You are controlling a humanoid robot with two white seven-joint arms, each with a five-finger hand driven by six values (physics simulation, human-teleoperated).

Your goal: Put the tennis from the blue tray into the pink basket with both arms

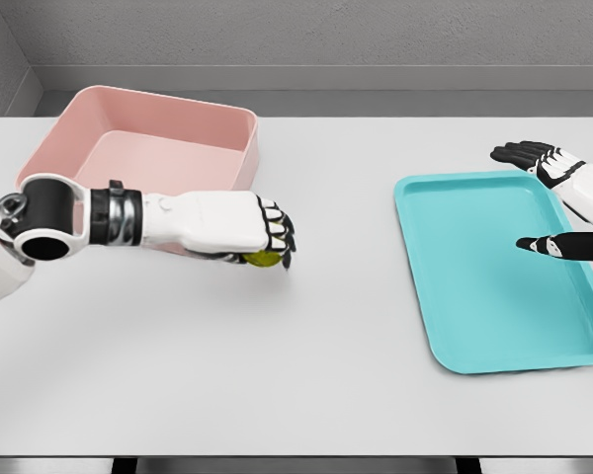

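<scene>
Two white arms reach over our white table (326,355). Our left hand (262,232) curls around the yellow-green tennis ball (264,260) beside the pink plastic basket (158,138); our right hand (558,202) hovers, fingers spread, over the blue tray's (474,296) right edge.

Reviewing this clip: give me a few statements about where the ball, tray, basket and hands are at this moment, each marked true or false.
1. The left robot hand is closed around the tennis ball. True.
2. The ball lies in the blue tray. False: it is in the left robot hand, above the table just in front of the pink basket.
3. The right robot hand is open and holds nothing. True.
4. The ball is already inside the pink basket. False: it is outside the basket's near wall.
5. The pink basket stands to the right of the tray. False: it is at the far left, the tray at the right.
</scene>
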